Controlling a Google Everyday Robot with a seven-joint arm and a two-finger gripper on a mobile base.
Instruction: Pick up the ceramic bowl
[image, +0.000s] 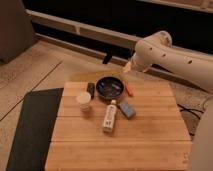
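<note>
Glossy dark ceramic bowl (110, 87) on wood table (150, 135): prob. heavy, stiff, slick, breakable; pinch the rim. Claw (128, 68) just behind-right; state can't tell.

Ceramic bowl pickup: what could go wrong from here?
The tool hangs over the table, beyond the ceramic bowl. Coming down, it might knock the red item lying close by the bowl's right rim. The white bottle lies just in front of the bowl, so a shoved bowl could push it.
</note>
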